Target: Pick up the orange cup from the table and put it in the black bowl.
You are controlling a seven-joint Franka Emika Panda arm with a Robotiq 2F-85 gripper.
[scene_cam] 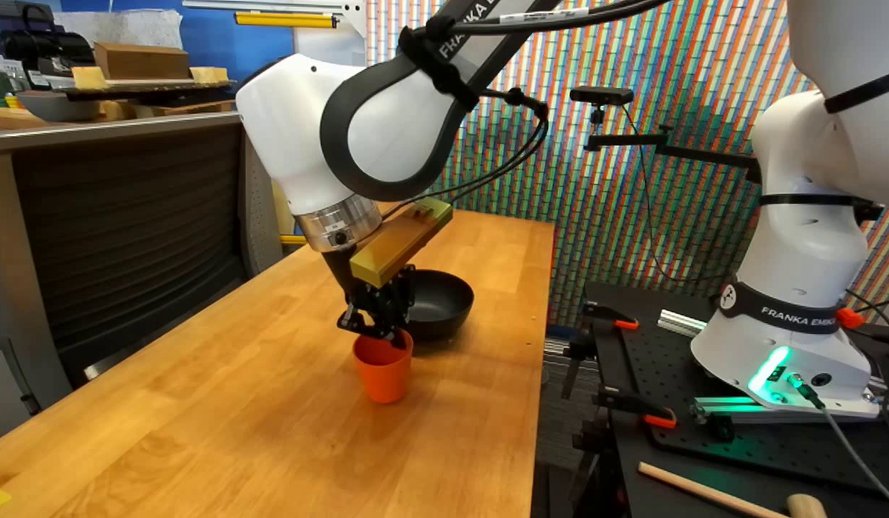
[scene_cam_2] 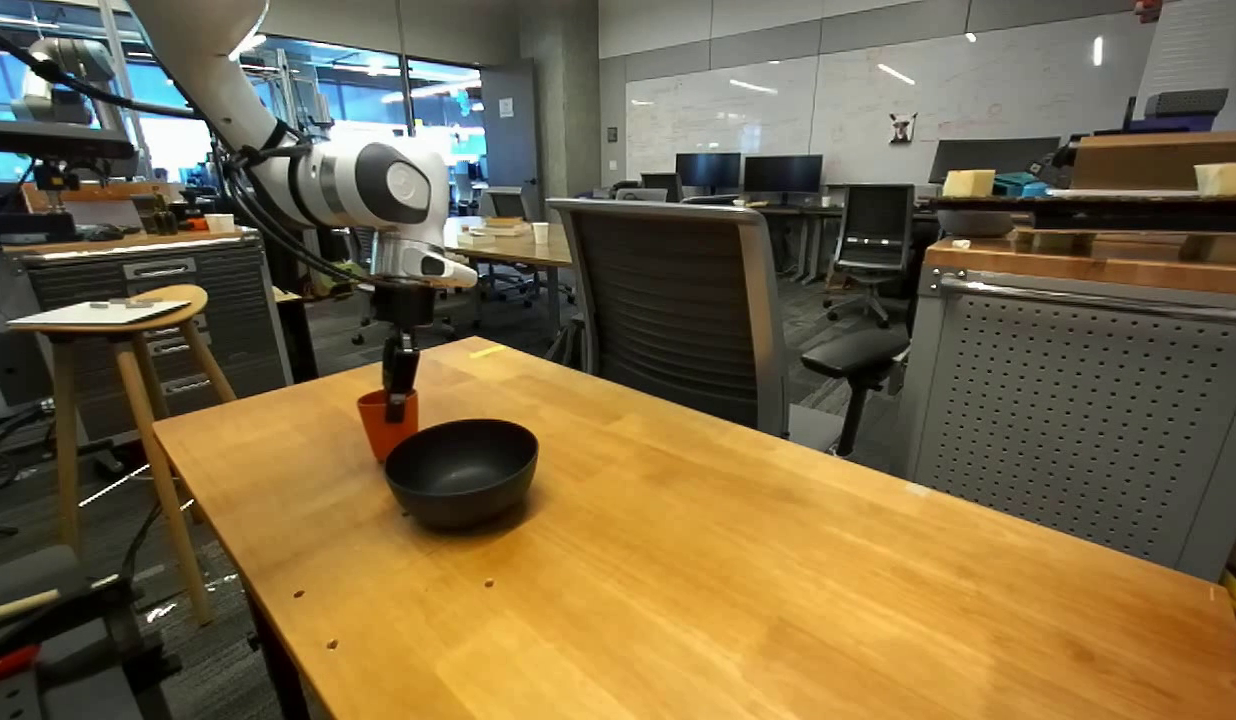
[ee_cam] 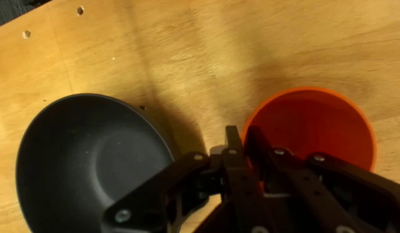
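Pinching the rim of the orange cup point(scene_cam: 385, 378) with the gripper point(ee_cam: 243, 131) set narrow, reaching one finger point(ee_cam: 255, 139) inside the cup and bracing the other outside the wall. Showing the cup mouth up below the gripper, leaving unclear whether touching the table point(scene_cam: 452, 446) or hanging just above it. Having the black bowl point(ee_cam: 67, 155) just beside the outer finger, on the side away from the cup.

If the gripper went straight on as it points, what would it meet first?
Probably the table, through the orange cup: the gripper points down, jaws apparently shut on the cup's rim, so the cup would press down onto it. Any gap underneath is hard to judge.
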